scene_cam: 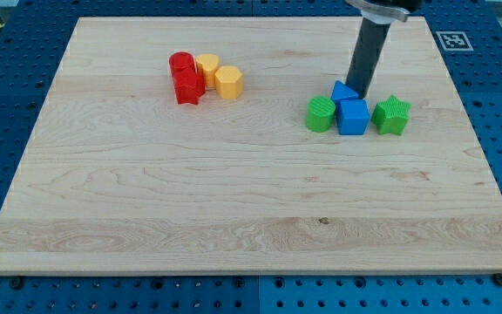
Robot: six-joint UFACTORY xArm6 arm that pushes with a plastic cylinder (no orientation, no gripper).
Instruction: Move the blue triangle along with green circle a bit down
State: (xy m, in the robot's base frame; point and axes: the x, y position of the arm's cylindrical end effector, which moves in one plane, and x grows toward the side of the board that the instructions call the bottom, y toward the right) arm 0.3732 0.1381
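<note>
The blue triangle (342, 90) lies at the view's right, just above a blue cube (352, 117). The green circle (320, 114) stands left of the blue cube, touching it, just below and left of the triangle. A green star (391, 115) sits right of the blue cube. My dark rod comes down from the view's top, and my tip (358, 94) rests at the triangle's upper right edge, touching it or nearly so, above the blue cube.
At the view's upper left a cluster holds a red circle (180, 63), a red star (188, 86), a yellow heart (206, 66) and a yellow hexagon (228, 82). The wooden board (234, 201) lies on a blue perforated table. A marker tag (451, 39) sits off the board's top right corner.
</note>
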